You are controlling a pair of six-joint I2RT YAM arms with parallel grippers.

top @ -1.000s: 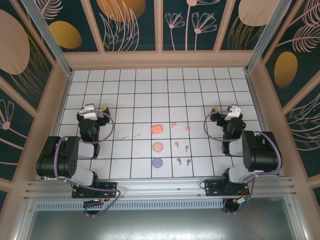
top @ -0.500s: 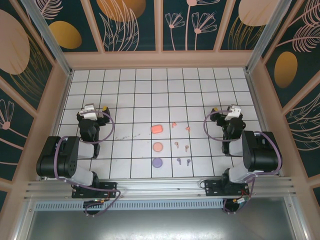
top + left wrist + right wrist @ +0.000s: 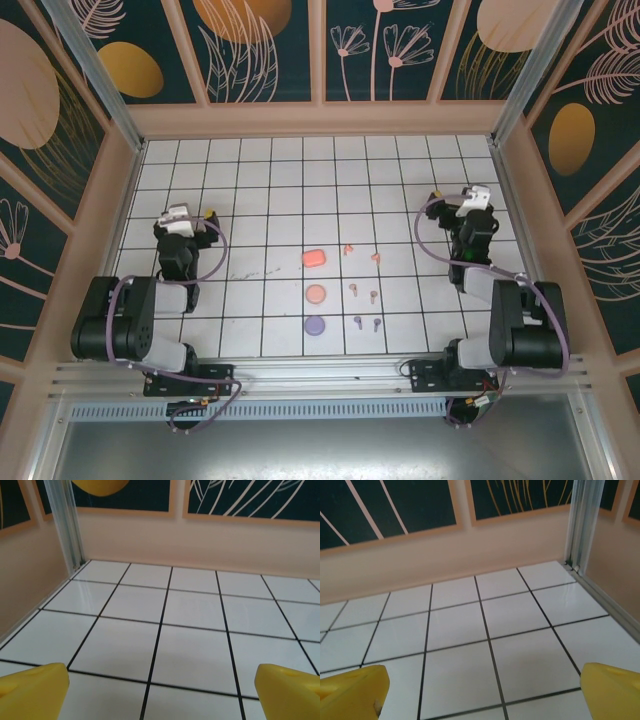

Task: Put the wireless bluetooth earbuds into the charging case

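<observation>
White square-tiled tabletop (image 3: 270, 180) with black grid lines. Around centre, in a column from near to far: round purple plastic case (image 3: 316, 325), round tan-peach plastic case (image 3: 316, 294), rounded coral-red plastic case (image 3: 314, 258). Right of each, not touching: tiny stemmed purple earbuds (image 3: 357, 321), tan-peach earbuds (image 3: 354, 290), coral-red earbuds (image 3: 347, 248).

Six earbuds (image 3: 354, 289) too tiny for detail

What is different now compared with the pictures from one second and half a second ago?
The right gripper moved forward, toward the far right corner of the table. The left gripper shifted only slightly. Both are open; nothing was taken or released. The three cases and six earbuds stayed in place.
</observation>
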